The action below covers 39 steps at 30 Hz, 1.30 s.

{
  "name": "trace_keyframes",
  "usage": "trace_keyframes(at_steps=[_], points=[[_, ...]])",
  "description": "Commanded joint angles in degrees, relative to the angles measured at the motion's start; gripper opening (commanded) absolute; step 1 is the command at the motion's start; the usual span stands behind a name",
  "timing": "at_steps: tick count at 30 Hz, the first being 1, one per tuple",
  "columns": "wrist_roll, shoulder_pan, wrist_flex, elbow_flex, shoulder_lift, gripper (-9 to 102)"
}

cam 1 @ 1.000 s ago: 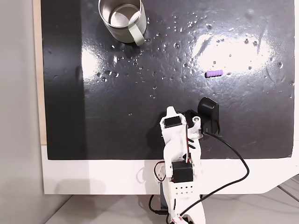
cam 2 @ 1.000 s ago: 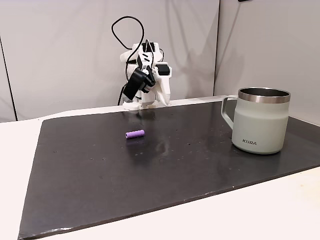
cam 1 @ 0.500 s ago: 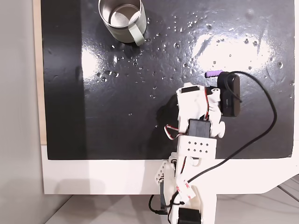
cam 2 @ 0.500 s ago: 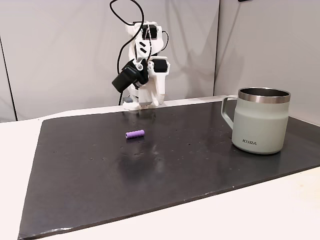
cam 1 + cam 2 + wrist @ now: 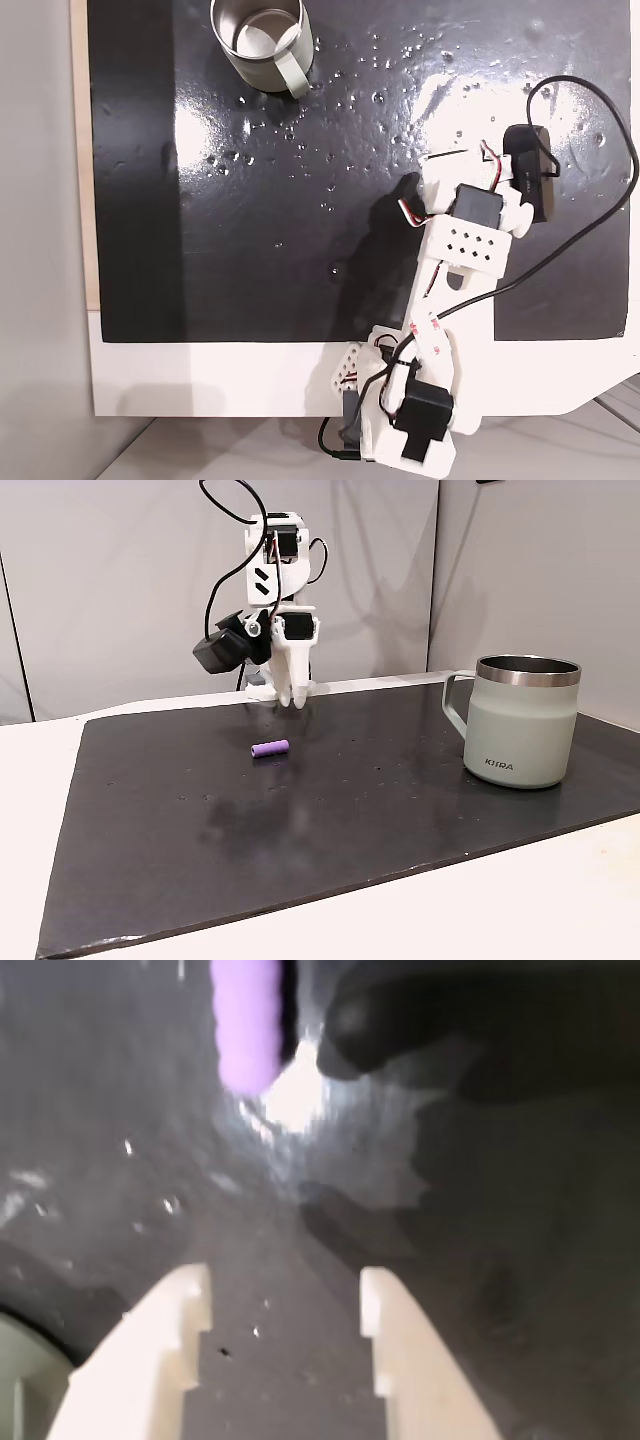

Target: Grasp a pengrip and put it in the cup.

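Nothing is grasped yet: the gripper [image 5: 285, 1285] hangs with its jaws apart and empty, above the mat [image 5: 400, 810]. The pengrip [image 5: 246, 1025] lies ahead of the fingertips, untouched, and the cup [image 5: 520, 723] stands well off to one side, so grasp, carry and drop are all left

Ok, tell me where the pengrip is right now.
The pengrip lies flat on the black mat, left of the cup in the side fixed view. In the wrist view it sits ahead of the open pincer, untouched.

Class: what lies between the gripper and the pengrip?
Nothing: in the wrist view, bare dark mat separates the open gripper from the pengrip.
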Motion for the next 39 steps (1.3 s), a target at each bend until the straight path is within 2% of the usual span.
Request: trace_keyframes(at_steps=[1,11,20,28,39], points=[[-1.9,3.0,1.0,-7.5,-1.8,20],[-5.7,8.2,1.8,-17.8,-15.0,20],[-7.7,8.0,4.4,-23.9,-22.5,20],[-7.1,7.8,12.2,-39.0,-32.9,21],[-9.0,5.9,11.9,-37.4,-34.4,18]])
